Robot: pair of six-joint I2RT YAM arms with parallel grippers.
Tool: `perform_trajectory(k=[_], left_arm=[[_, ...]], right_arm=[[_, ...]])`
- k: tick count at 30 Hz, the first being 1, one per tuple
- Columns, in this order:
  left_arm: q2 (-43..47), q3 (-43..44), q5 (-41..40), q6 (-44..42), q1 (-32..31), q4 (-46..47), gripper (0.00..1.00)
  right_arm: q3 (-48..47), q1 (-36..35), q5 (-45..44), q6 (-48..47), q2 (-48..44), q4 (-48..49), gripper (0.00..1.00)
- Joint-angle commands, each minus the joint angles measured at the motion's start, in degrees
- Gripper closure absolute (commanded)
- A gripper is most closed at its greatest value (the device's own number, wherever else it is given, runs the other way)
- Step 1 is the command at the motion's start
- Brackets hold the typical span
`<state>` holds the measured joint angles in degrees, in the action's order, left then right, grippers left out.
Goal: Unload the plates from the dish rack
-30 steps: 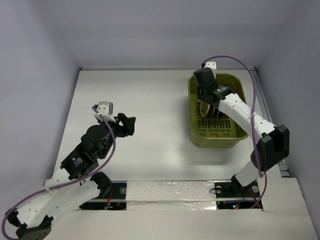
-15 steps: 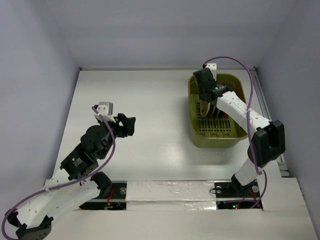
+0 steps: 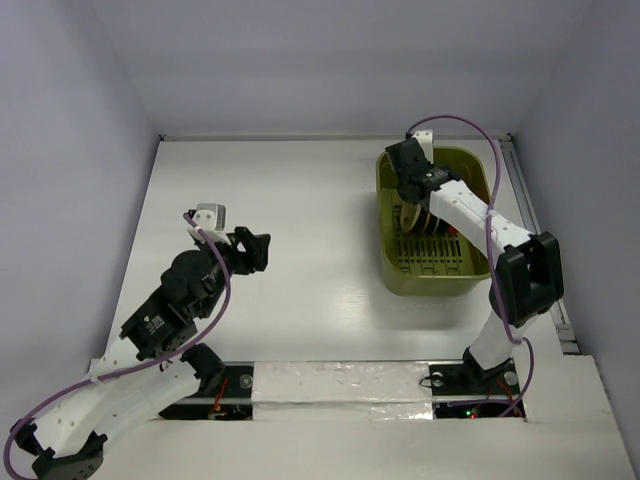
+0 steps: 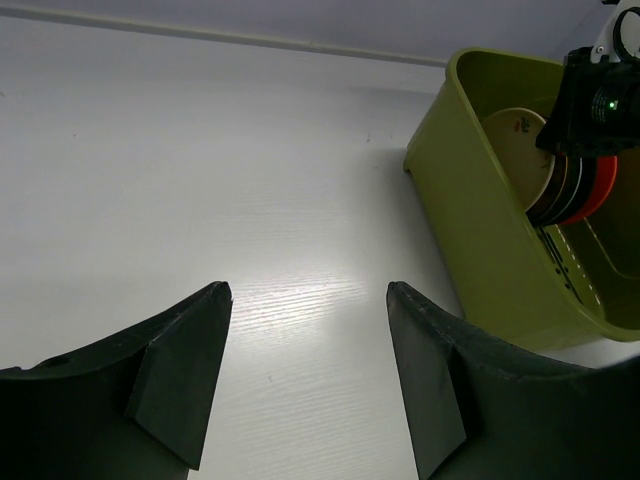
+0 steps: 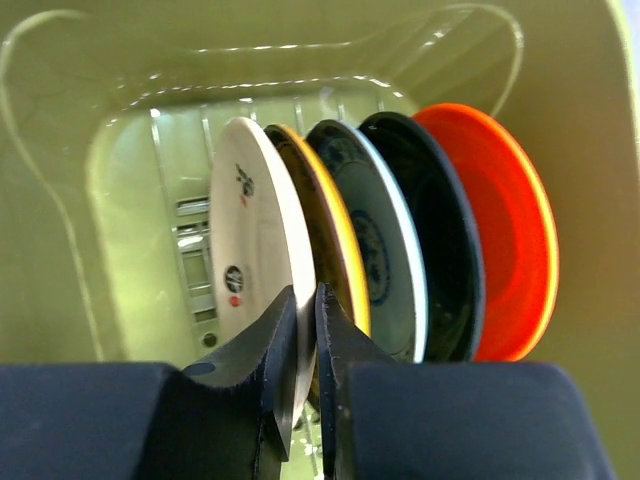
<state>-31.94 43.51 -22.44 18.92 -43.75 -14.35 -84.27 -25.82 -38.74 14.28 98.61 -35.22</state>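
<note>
The olive-green dish rack (image 3: 430, 283) stands at the table's right. Several plates stand on edge in it. In the right wrist view they run from left to right: cream (image 5: 245, 230), yellow-rimmed (image 5: 340, 225), pale blue-green patterned (image 5: 385, 250), black (image 5: 445, 230), orange-red (image 5: 510, 240). My right gripper (image 5: 306, 300) is shut on the cream plate's rim, one finger on each face. It sits up at the rack's rim. My left gripper (image 4: 308, 290) is open and empty above the bare table, well left of the rack (image 4: 480, 230).
The rack's green walls (image 5: 60, 200) leave ample room around the plates. White walls enclose the table on the back, left and right. My left arm (image 3: 185, 290) rests over the table's left half.
My right arm's elbow has swung left and a little further back, while its gripper stays at the plates in the rack. The left arm has not moved.
</note>
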Motion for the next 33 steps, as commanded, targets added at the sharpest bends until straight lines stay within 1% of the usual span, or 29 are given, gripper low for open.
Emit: perform_trajectory(k=[1,7,13,15,17,19,20,22,23,25,26,27,29,30,32,33], left_arm=[[0.74,-0.70,0.55,-0.64,0.33,3.01,0.40],[1.01,-0.70,0.81,-0.64,0.86,3.19,0.40],[1.18,-0.70,0.73,-0.55,0.86,3.19,0.40],[1.36,-0.70,0.73,-0.55,1.38,3.19,0.41],[1.71,-0.70,0.55,-0.46,1.38,3.27,0.41],[2.32,-0.70,0.29,-0.29,1.38,3.45,0.42],[2.59,-0.70,0.11,-0.28,1.91,3.54,0.46],[3.46,-0.79,-0.33,-0.11,1.91,3.71,0.50],[3.73,-0.79,-0.68,-0.11,2.43,3.80,0.57],[4.69,-0.88,-1.90,0.07,2.44,3.80,0.67],[5.05,-0.88,-2.34,0.15,2.44,3.72,0.79],[5.40,-0.88,-3.48,0.24,2.44,3.54,0.85],[6.71,-0.88,-4.80,0.68,2.44,3.36,0.92],[7.15,-0.88,-6.12,0.77,2.44,3.36,0.93],[8.56,-1.05,-7.09,0.94,2.44,3.54,0.94],[9.00,-1.14,-7.62,0.95,2.96,3.63,0.94]], right_arm=[[-1.33,0.25,-2.91,-0.83,-2.80,2.18,0.88],[-4.41,0.25,-4.23,-3.21,-6.32,-0.63,0.92],[-7.57,-0.28,-5.12,-4.26,-12.64,-3.62,0.97],[-8.54,-0.28,-3.98,-4.00,-15.79,-4.50,0.99],[-9.42,-0.89,-1.00,-3.83,-18.09,-4.33,1.00],[-10.03,-2.73,1.37,-3.30,-20.89,-3.46,1.00],[-10.30,-3.35,4.87,-2.25,-21.61,-2.84,1.00],[-10.30,-5.19,9.01,-0.84,-22.05,-0.39,1.00],[-10.30,-7.99,11.91,0.73,-21.10,0.41,1.00],[-10.30,-11.51,12.90,2.14,-18.82,3.65,1.00],[-10.39,-14.57,14.29,3.72,-15.50,4.80,1.00],[-10.91,-16.00,15.18,4.60,-13.64,5.94,1.00],[-11.44,-18.37,17.20,7.23,-9.86,9.81,1.00],[-12.40,-20.30,17.73,8.03,-6.01,12.26,1.00],[-13.46,-21.63,19.48,10.48,-2.39,14.73,1.00],[-14.07,-22.42,20.45,11.28,1.20,15.87,1.00]])
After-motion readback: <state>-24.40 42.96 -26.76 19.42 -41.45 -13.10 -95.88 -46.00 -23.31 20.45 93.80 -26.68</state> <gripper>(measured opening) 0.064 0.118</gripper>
